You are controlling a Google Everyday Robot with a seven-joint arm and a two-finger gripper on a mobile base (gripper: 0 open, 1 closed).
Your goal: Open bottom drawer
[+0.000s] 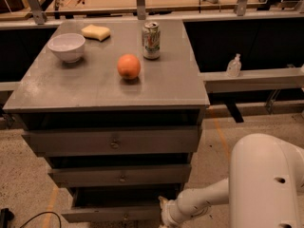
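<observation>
At the foot of the grey cabinet (95, 87), the bottom drawer (109, 215) stood pulled partway out, its dark inside showing above the front panel. My gripper (164, 216) sat low at that drawer's right end, mostly cut off from view; it was open
</observation>
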